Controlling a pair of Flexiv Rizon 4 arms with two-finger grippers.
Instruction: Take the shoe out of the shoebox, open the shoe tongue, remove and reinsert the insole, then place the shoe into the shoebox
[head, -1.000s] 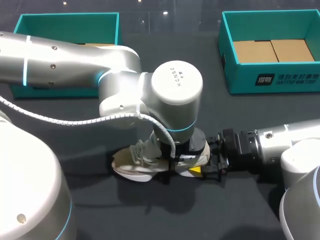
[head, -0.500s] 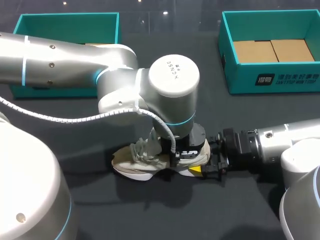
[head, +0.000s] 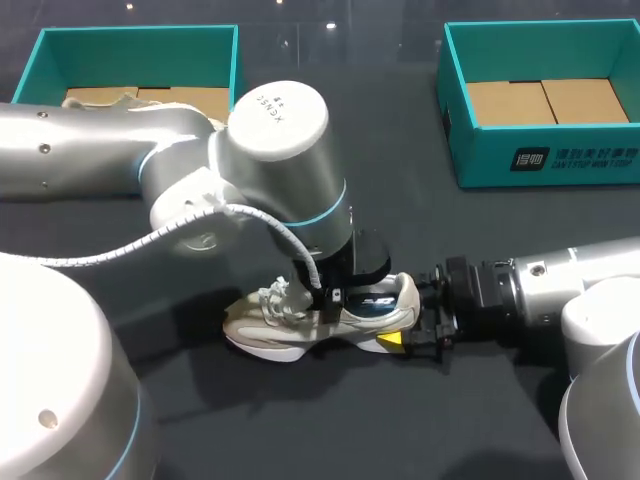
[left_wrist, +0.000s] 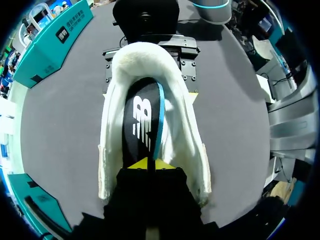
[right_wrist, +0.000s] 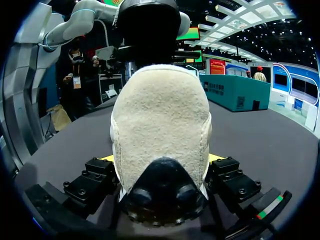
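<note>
A cream shoe (head: 285, 328) lies on its sole on the black table, toe to the left. My left gripper (left_wrist: 148, 164) reaches down into its opening, tips shut on the dark insole (left_wrist: 142, 117), whose blue edge stands lifted off the shoe's inner wall. In the head view the insole (head: 368, 301) shows above the heel collar, and the left wrist (head: 335, 265) hides the tongue. My right gripper (head: 405, 335) comes in from the right, and its fingers (right_wrist: 95, 182) clamp the heel (right_wrist: 160, 125) from both sides.
Two teal shoeboxes stand along the table's far side: one at the back left (head: 140, 40) with a pale thing in its corner, one at the back right (head: 540, 165) with a cardboard floor. The left arm's bulky elbow (head: 280, 120) hangs over the table's middle.
The left gripper has closed on the insole. The left arm's elbow has swung left and back, uncovering the shoe's heel opening. The right arm has stayed put.
</note>
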